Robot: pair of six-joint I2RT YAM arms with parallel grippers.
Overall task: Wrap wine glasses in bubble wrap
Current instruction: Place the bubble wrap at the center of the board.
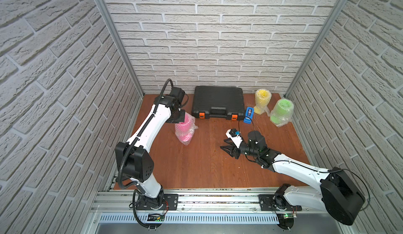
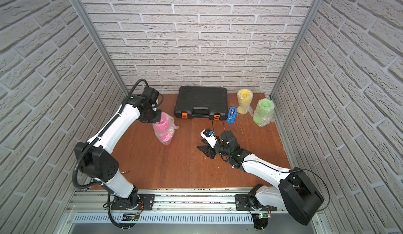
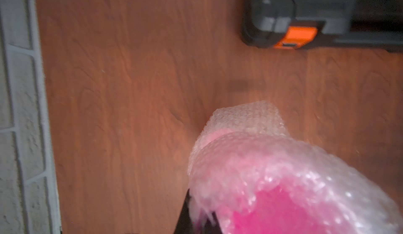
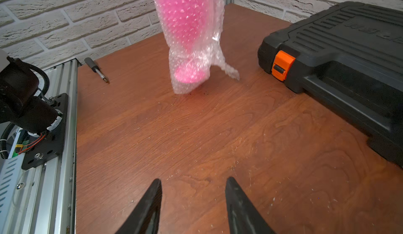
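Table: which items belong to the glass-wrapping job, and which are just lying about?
Job: hot pink plastic goblet, yellow plastic goblet, lime green plastic goblet, each inside clear bubble wrap.
Lying about: black plastic tool case with orange latches, small black-handled screwdriver, blue tape dispenser (possibly for sealing).

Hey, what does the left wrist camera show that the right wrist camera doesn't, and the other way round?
Only the left wrist view: the left gripper, shut on the top edge of the pink goblet through its bubble wrap, seen close up and blurred.

Only the right wrist view: the right gripper, open and empty over the table, a screwdriver near the rail, and the left arm's base.

Both: the wrapped pink goblet, the black case with an orange latch, and the wooden table.
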